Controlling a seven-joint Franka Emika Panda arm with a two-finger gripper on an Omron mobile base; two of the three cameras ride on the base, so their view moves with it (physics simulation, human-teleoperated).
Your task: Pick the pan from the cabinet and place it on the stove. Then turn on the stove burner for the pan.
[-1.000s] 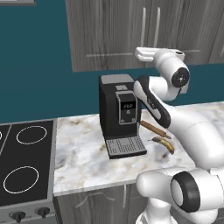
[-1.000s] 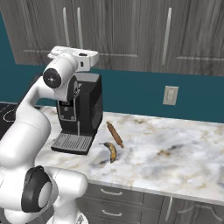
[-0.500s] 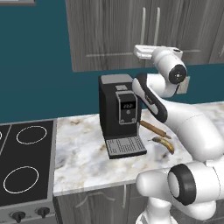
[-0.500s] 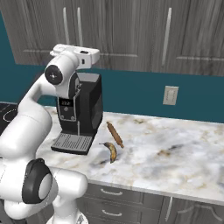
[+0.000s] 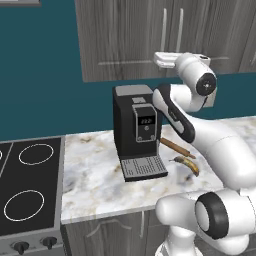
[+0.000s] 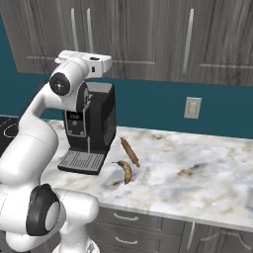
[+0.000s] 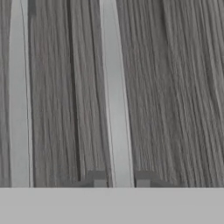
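Gripper [image 5: 159, 59] at cabinet [image 5: 125, 35] door, above coffee machine [image 5: 137, 137] on counter [image 5: 95, 185].

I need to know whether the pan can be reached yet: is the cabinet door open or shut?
Shut. The cabinet doors lie flush, nothing inside showing. The gripper has closed on one silver bar handle.

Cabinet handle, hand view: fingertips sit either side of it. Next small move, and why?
Probably pull straight back to swing the door open. The gripper is shut on the silver handle of the cabinet, whose doors are closed, so the pan inside can't be reached yet.
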